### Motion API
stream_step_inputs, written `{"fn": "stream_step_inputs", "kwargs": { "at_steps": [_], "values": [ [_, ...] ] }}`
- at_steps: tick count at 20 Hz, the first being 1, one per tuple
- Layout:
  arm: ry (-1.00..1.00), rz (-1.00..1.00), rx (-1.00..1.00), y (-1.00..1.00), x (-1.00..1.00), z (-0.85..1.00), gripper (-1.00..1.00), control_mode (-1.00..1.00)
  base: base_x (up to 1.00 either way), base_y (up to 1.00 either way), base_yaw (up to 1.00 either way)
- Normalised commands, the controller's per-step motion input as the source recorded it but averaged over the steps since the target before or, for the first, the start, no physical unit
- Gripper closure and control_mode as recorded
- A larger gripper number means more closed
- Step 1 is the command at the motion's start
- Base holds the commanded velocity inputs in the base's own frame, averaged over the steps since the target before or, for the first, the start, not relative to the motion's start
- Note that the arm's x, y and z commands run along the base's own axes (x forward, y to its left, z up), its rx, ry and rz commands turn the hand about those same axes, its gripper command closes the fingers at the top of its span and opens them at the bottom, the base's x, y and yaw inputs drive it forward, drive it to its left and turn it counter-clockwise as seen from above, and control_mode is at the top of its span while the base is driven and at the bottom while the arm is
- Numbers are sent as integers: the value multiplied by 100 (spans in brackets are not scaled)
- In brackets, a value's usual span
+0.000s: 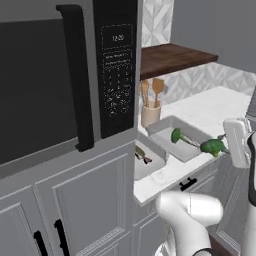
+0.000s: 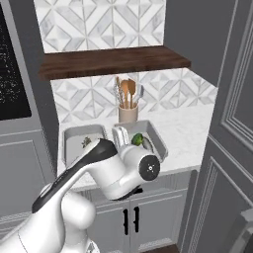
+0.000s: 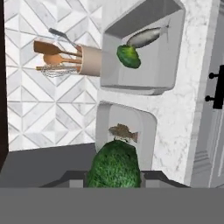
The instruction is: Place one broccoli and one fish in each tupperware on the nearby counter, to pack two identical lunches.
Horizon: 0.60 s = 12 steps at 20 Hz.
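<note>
My gripper (image 3: 114,176) is shut on a bright-green broccoli (image 3: 114,165), which also shows at the hand's tip (image 1: 213,146) above the counter's front edge. In the hand view this floret hangs just short of a pale-grey tupperware (image 3: 147,124) that holds one small brown fish (image 3: 124,131). Beyond it, the other tupperware (image 3: 151,68) holds a broccoli (image 3: 128,56) and a grey fish (image 3: 146,37) side by side. From the left base view the filled tray (image 1: 165,122) lies right of the tray with one fish (image 1: 151,167). The white hand (image 1: 236,142) partly hides the counter (image 1: 215,107).
A tan utensil crock (image 1: 150,114) with wooden spoons stands behind the trays against the tiled wall. A dark wooden shelf (image 1: 175,56) hangs above. A tall microwave unit (image 1: 50,75) bounds the counter's left end. Grey cabinets with a black handle (image 1: 188,184) lie below.
</note>
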Motion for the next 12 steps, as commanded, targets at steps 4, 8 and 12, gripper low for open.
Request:
{"fn": "stream_step_inputs", "kwargs": {
  "at_steps": [4,8,12],
  "values": [
    [3,17,0,17,45,0,100,-100,20,11,29],
    [14,26,3,59,94,-9,100,-100,0,0,0],
    [23,21,0,64,100,-31,100,-100,0,0,0]
  ]
}}
